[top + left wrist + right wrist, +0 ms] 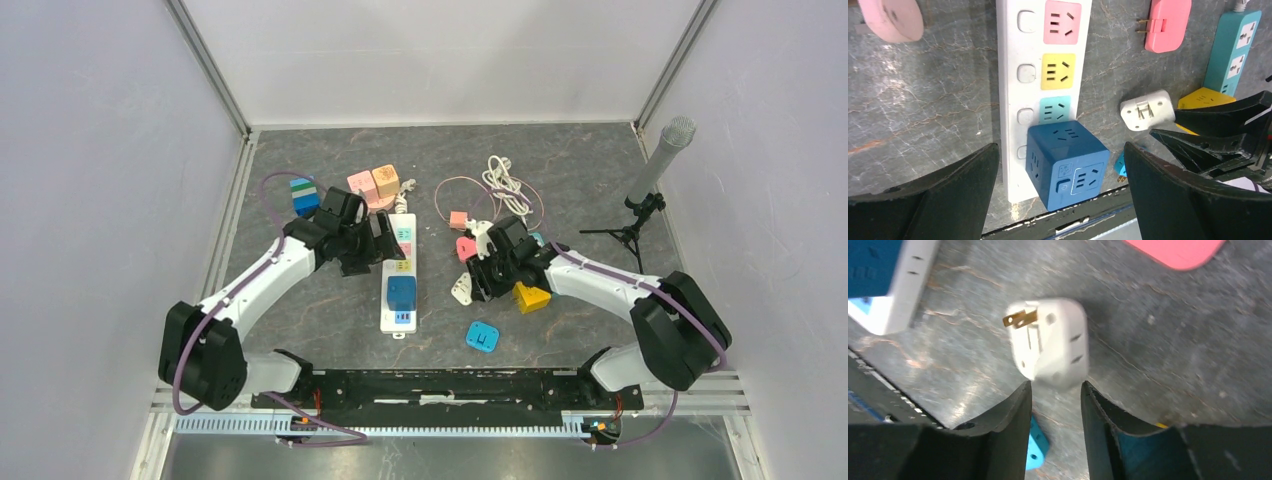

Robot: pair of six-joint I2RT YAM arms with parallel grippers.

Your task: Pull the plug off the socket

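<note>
Item: white power strip (398, 265), lying lengthwise near the middle of the desk, one end toward the far edge and the other toward the near edge; pink, yellow and teal sockets bare. Item: blue cube adapter (1066, 162), seated in the socket second from the near edge, so the one thing left plugged in. Item: white plug (1050, 342), loose on the bare desk just right of the strip's near end, on its side with brass prongs exposed, touching neither strip nor fingers, blurred in the right wrist view. Left fingers (988, 160): spread to their widest, one on each side of the cube and the strip beneath, holding nothing; placed so, by judgement, to close on the cube or to pin the strip against a pull. Right fingers (1023, 395): a narrow gap between them, nothing in it, tips just short of the white plug; the stance reads as a plug let go, not one gripped. Sundries right of the strip: pink plug (1168, 22), yellow adapter (531, 297), small blue adapter (483, 336) toward the near edge, all lying apart and clear of the strip. Status, judged: one plug off, the cube yet to come out
</note>
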